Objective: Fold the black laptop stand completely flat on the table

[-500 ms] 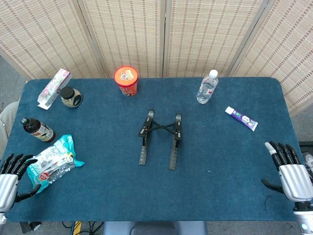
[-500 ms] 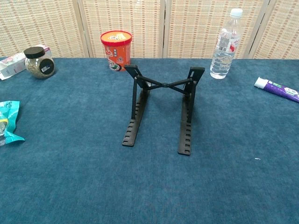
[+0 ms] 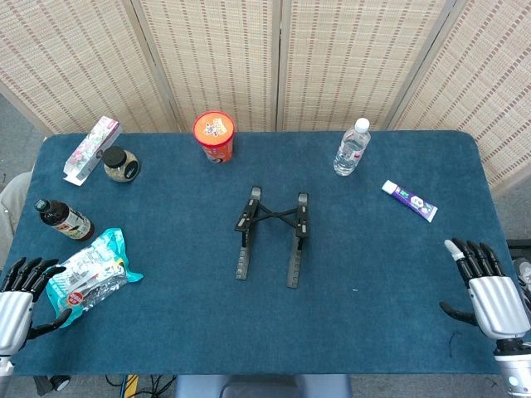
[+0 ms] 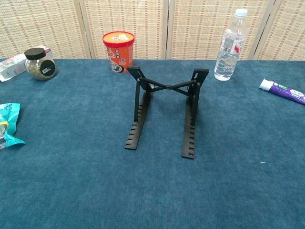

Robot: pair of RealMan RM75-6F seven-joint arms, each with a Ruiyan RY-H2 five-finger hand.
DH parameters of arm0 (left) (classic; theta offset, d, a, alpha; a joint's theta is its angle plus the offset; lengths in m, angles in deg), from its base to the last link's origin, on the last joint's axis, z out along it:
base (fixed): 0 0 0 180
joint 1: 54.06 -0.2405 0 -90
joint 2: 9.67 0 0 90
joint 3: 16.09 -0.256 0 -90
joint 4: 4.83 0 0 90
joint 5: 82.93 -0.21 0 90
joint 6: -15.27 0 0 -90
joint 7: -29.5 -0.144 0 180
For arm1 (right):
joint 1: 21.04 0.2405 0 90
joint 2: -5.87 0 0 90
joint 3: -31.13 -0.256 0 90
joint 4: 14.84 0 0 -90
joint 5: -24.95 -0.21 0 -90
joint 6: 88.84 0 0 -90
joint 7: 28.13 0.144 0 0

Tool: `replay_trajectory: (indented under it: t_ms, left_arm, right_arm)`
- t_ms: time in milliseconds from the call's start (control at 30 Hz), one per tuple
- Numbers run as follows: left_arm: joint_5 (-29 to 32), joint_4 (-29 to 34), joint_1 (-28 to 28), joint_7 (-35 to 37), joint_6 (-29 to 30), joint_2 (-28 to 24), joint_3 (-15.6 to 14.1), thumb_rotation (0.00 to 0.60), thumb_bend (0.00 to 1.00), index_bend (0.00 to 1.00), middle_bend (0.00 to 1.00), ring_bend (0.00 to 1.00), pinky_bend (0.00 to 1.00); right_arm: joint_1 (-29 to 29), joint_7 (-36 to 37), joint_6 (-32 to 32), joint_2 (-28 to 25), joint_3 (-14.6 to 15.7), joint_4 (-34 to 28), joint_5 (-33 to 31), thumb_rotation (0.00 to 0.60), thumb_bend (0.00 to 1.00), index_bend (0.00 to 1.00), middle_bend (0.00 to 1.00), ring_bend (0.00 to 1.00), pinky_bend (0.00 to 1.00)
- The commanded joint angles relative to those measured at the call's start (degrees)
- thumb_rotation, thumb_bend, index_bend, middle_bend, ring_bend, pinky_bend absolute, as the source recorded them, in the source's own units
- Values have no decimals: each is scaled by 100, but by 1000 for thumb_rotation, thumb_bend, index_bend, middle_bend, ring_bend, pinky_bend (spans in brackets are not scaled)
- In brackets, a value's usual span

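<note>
The black laptop stand (image 3: pixel 272 235) stands unfolded at the middle of the blue table; in the chest view the laptop stand (image 4: pixel 164 110) shows two raised arms joined by a crossed brace above its two notched base rails. My left hand (image 3: pixel 21 298) hovers at the front left corner, fingers spread, holding nothing. At the front right corner my right hand (image 3: pixel 485 288) is likewise spread and empty. Both hands are far from the stand and neither shows in the chest view.
An orange cup (image 3: pixel 214 136) and a water bottle (image 3: pixel 352 148) stand behind the stand. A toothpaste tube (image 3: pixel 409 201) lies at the right. On the left are a jar (image 3: pixel 120 163), a carton (image 3: pixel 91 149), a dark bottle (image 3: pixel 63 220) and a snack bag (image 3: pixel 90 274).
My right hand has hardly moved. The left hand and the stand look the same.
</note>
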Motion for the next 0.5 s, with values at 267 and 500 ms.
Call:
replay_trajectory:
  t_ms: [267,500]
  left_arm:
    - [13,65,-4,-39,18,-16,-7,600,162,225,165,99,19]
    - [-4,133,10,-100,17,-39,-9,600,161,225,165,99,20]
  right_arm:
    - [600,754,658,-128,49,-173,489,600,0,0,99,0,0]
    - [1327,1651,1556,-239,141,-281,826,600,0,0,104,0,0]
